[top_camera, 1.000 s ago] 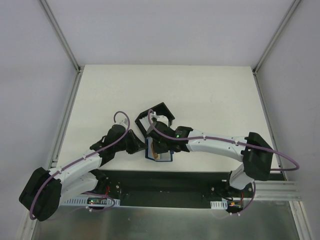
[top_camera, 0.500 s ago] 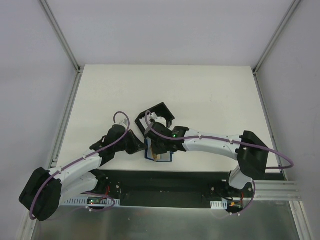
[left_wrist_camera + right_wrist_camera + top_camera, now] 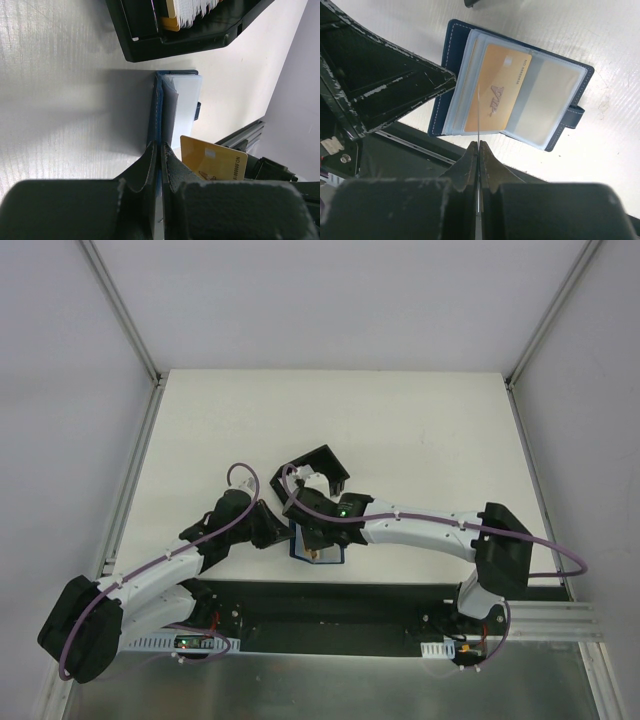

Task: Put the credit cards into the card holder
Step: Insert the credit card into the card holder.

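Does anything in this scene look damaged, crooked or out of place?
The left gripper's black finger, left of the card holder in the right wrist view, looks worn: white scuffs and scratches mark its edges. Nothing is spilled.

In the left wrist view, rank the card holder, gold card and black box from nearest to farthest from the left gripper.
1. card holder, clamped in the left gripper
2. gold card, just right
3. black box, far top
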